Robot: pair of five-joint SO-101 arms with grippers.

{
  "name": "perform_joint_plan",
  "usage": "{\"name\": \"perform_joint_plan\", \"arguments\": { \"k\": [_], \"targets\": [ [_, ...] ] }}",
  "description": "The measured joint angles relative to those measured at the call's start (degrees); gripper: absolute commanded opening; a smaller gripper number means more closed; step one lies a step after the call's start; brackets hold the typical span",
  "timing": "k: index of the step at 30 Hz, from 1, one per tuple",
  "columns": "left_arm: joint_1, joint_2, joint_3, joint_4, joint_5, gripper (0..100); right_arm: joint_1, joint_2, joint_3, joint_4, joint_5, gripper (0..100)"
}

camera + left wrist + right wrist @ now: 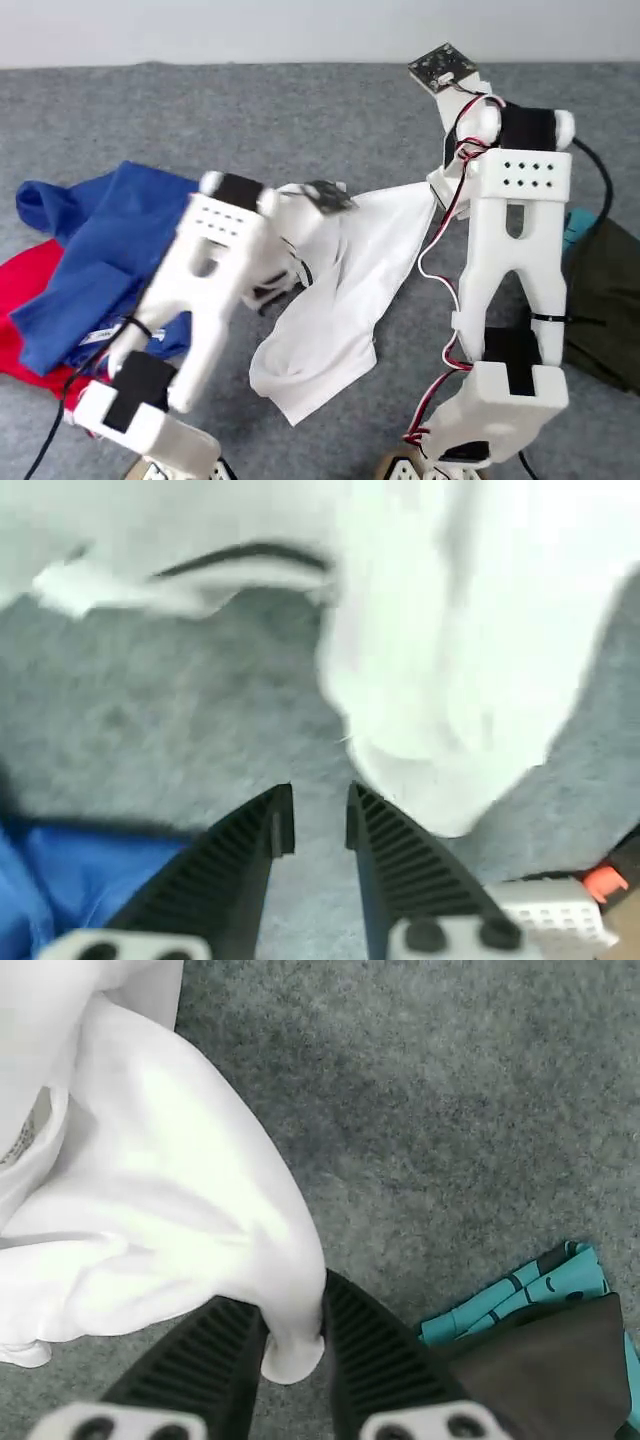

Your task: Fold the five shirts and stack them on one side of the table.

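A white shirt point(335, 300) lies rumpled across the middle of the grey table, one corner lifted toward the right arm. My right gripper point(295, 1345) is shut on a fold of that white shirt point(150, 1190); in the high view it point(438, 190) holds the raised corner. My left gripper point(320, 818) hovers just above the carpet at the white shirt's point(450, 680) edge, jaws a little apart and empty. A blue shirt point(100, 250) is heaped at the left on top of a red shirt point(20, 300). A dark shirt point(605, 300) lies at the right over a teal one point(520, 1295).
The grey carpeted table point(300, 110) has free room along its far side. The left arm's body point(200, 290) hangs over the blue shirt. The right arm's body point(515, 270) stands between the white shirt and the dark one.
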Motion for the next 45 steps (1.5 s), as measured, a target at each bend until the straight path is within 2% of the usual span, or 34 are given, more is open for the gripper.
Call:
{"name": "perform_joint_plan", "arguments": {
  "k": [7, 11, 15, 21, 25, 29, 38, 42, 45],
  "targets": [
    [13.01, 0.0, 6.95, 0.0, -0.09, 12, 0.0, 0.0, 0.0, 0.0, 0.0, 1.0],
    [14.15, 0.0, 11.34, -2.02, 3.25, 18, 0.0, 0.0, 0.0, 0.0, 0.0, 1.0],
    [14.59, 0.0, 15.91, -5.8, 6.07, 19, 0.35, 0.0, 0.0, -0.26, 0.0, 1.0],
    [14.59, -0.09, 22.33, -14.24, 6.33, 19, 0.53, 0.09, 0.0, -0.26, 0.0, 1.0],
    [12.4, -0.09, 25.05, -19.69, 6.68, 11, 0.62, 1.32, 0.0, -0.26, 0.0, 1.0],
    [6.95, -0.09, 25.05, -24.35, 6.33, 3, 0.88, 1.32, 0.0, -0.35, 0.0, 1.0],
    [-7.56, -0.09, 17.85, -28.04, 6.59, 3, 5.1, 1.32, 0.0, -3.34, 0.0, 1.0],
    [-11.25, -0.09, 11.87, -28.04, 6.77, 3, 6.07, 1.32, 0.0, -3.34, 0.0, 1.0],
    [-11.6, -0.09, 8.18, -25.58, 6.77, 5, 6.15, 1.32, 0.0, -3.34, 0.0, 1.0]
  ]
}}
